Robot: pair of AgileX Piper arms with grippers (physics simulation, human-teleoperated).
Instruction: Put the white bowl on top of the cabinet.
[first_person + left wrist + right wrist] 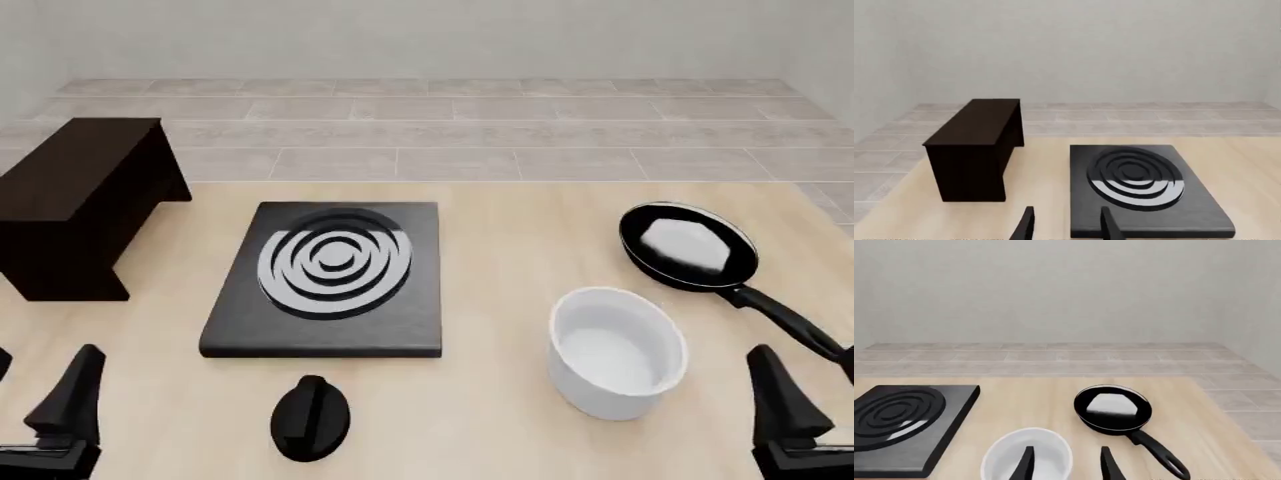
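The white bowl (617,350) stands upright on the table at the front right, between the stove plate and the pan. The dark cabinet (80,190) sits at the far left, its flat top bare. My right gripper (1066,465) is open and empty, just short of the bowl (1004,457) and a little to its right. My left gripper (1067,227) is open and empty too, near the front left edge, with the cabinet (977,145) well ahead of it. In the front view only the fingers (74,400) of the left gripper and the fingers (781,400) of the right one show.
A black stove plate (334,280) with silver rings lies between cabinet and bowl. A black frying pan (687,247) sits behind the bowl at the right, handle pointing toward the front right. A small black knob-like object (311,418) rests in front of the stove plate.
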